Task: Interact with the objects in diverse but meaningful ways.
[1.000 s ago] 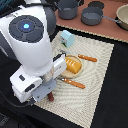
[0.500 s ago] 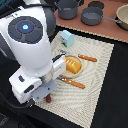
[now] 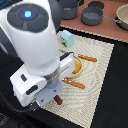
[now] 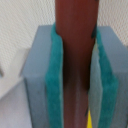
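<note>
Black counter (image 3: 117, 90) fills most of what I see from the exterior view, with a pale woven placemat (image 3: 95, 90) laid across it and a strip of reddish-brown surface (image 3: 112, 32) running along the far edge. Starting at the exterior view's left, my white arm (image 3: 35, 45) takes up a large share of the frame, its blue light glowing on top, and it blocks a good part of the mat. Below it the hand (image 3: 54, 96) sits low over the mat's near edge, and I can see the dark brown sausage (image 3: 58, 99) poking out from under it, its tip at or just above the mat; I cannot tell which. On the wrist view the grip is plain: the teal pads (image 4: 54, 80) press on both sides of the sausage (image 4: 75, 60), which stands lengthwise between the grey-blue finger blocks, so the hand is clamped on it. Moving rightward in the exterior view, an orange-handled utensil (image 3: 75, 83) lies on the mat just beside the hand. Near it, partly hidden by the arm, is the orange ridged bread loaf (image 3: 76, 66), and beyond that a second orange-handled utensil (image 3: 88, 58). Farther back, the light-blue carton (image 3: 66, 36) peeks out by the arm's edge. Along the far strip stand grey pots (image 3: 92, 16), with a tan bowl (image 3: 122, 16) at the exterior view's right.
</note>
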Available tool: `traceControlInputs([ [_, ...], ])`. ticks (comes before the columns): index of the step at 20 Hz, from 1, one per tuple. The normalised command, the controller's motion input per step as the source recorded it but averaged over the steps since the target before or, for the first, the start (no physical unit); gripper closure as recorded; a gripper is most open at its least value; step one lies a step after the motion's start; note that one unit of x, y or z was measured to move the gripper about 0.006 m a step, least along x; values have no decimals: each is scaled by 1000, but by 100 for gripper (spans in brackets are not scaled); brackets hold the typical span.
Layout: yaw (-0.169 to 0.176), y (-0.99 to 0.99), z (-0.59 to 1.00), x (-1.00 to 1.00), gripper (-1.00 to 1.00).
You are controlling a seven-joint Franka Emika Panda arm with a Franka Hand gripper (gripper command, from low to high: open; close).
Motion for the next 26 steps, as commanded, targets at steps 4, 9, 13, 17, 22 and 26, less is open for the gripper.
traceControlInputs([
  [4, 0, 546, 989, 951, 100],
  [9, 0, 785, 521, 689, 100],
  [13, 0, 827, 256, 581, 100],
  [17, 0, 858, 226, 538, 100],
  [22, 2, 980, 90, 209, 100],
  [26, 7, 954, 3, 94, 100],
])
